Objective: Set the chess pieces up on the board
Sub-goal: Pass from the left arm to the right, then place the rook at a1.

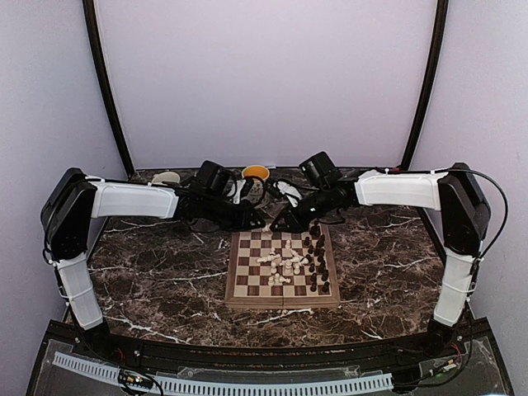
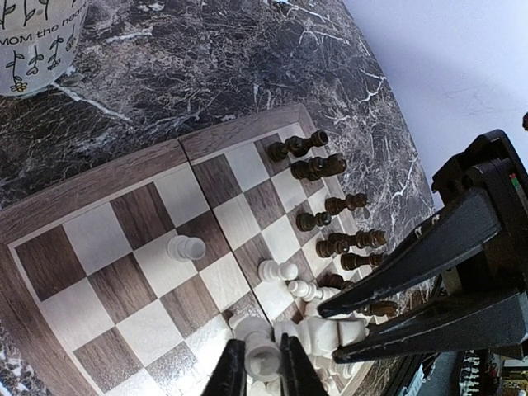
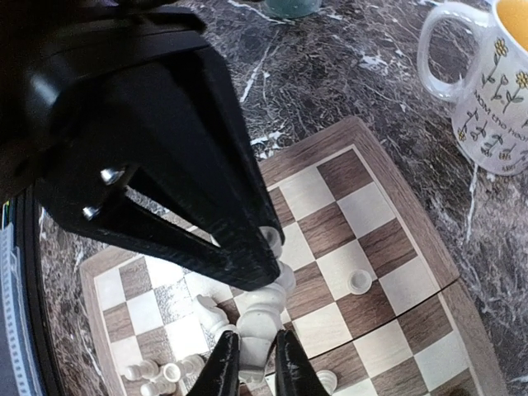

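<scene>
At the bottom of the top view, the two arms are standing on their bases at the near edge of the dark marbled surface (image 1: 148, 280). Just beyond them, the board (image 1: 280, 302) is lying at the centre of the frame. On it, the cream-white pieces (image 1: 282, 266) are crowding in a loose cluster around the middle squares. The dark pieces (image 1: 318, 256) are standing in a ragged line along the right-hand side.

Both arms are leaning inward, their tips showing close together by the board's upper left corner. The left end effector (image 2: 261, 341) is clenching a cream-white piece (image 2: 262, 361) at the bottom of its wrist view. The right end effector (image 3: 257, 337) is closing on a tall cream-white piece (image 3: 266, 307) from both sides, with the left one's black fingers (image 3: 206, 190) hanging right beside it. A lone white pawn (image 2: 186, 247) is standing apart from the cluster. Farthest off, a yellow-lined mug (image 1: 256, 174) and a pale mug (image 1: 166, 177) are sitting near the back edge.
</scene>
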`<state>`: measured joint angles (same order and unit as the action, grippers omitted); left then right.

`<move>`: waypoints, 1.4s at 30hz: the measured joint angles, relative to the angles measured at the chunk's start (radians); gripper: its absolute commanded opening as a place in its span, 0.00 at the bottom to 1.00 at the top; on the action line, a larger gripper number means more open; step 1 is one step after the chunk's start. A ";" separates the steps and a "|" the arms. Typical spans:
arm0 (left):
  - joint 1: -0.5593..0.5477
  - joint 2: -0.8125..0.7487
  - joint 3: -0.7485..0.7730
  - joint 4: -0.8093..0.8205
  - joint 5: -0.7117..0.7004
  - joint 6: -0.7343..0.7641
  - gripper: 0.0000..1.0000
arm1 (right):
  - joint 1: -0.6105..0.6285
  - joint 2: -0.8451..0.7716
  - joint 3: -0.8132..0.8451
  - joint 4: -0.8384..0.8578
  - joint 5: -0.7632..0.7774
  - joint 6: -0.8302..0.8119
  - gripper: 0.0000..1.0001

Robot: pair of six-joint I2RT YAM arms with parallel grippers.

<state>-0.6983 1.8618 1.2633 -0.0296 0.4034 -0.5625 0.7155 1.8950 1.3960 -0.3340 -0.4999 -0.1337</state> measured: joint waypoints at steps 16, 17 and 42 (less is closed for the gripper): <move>0.039 -0.014 0.023 -0.107 -0.072 0.090 0.05 | -0.006 -0.034 -0.003 -0.071 0.005 -0.069 0.01; 0.045 -0.013 0.044 -0.142 -0.095 0.116 0.05 | -0.008 -0.062 -0.015 -0.089 0.006 -0.093 0.01; 0.061 0.184 0.246 -0.320 -0.316 0.424 0.07 | -0.013 -0.405 -0.229 -0.271 0.131 -0.412 0.01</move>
<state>-0.6376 2.0460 1.5089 -0.3500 0.0875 -0.1387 0.7021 1.4902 1.1671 -0.6052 -0.3691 -0.5461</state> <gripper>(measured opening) 0.127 0.066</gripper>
